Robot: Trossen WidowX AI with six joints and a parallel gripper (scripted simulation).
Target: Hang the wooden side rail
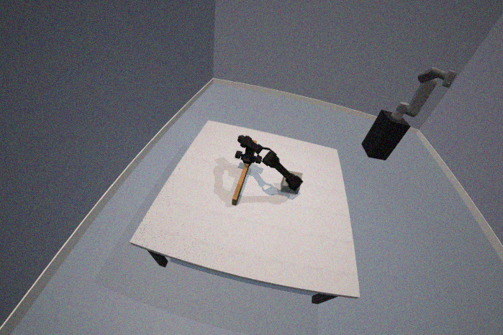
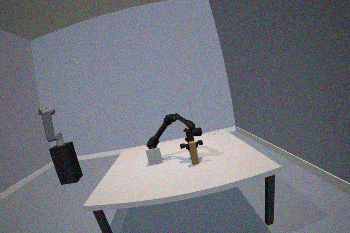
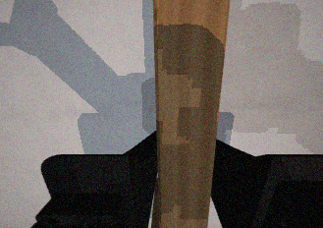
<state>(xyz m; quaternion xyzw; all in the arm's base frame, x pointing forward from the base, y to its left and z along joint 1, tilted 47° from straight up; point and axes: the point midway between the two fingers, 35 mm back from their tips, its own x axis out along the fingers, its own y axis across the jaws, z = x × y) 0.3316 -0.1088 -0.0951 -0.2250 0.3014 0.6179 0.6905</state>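
and there's the claw (image 1: pixel 247 160) (image 2: pixel 191 145) (image 3: pixel 176 135), closed partway and gripping the wooden side rail (image 1: pixel 240 183) (image 3: pixel 190 64) from both sides, the rail running right between its fingers, one long stretch reaching out beyond the claw, over the pale desk (image 1: pixel 291 236) (image 2: pixel 153 181) (image 3: pixel 19 113)!

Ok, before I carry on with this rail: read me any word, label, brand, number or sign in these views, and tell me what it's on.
None. No lettering, number or sign can be read on the wooden rail, the table, the pale block or the black gripper; any fine marking there would be lost in the grain and dark.
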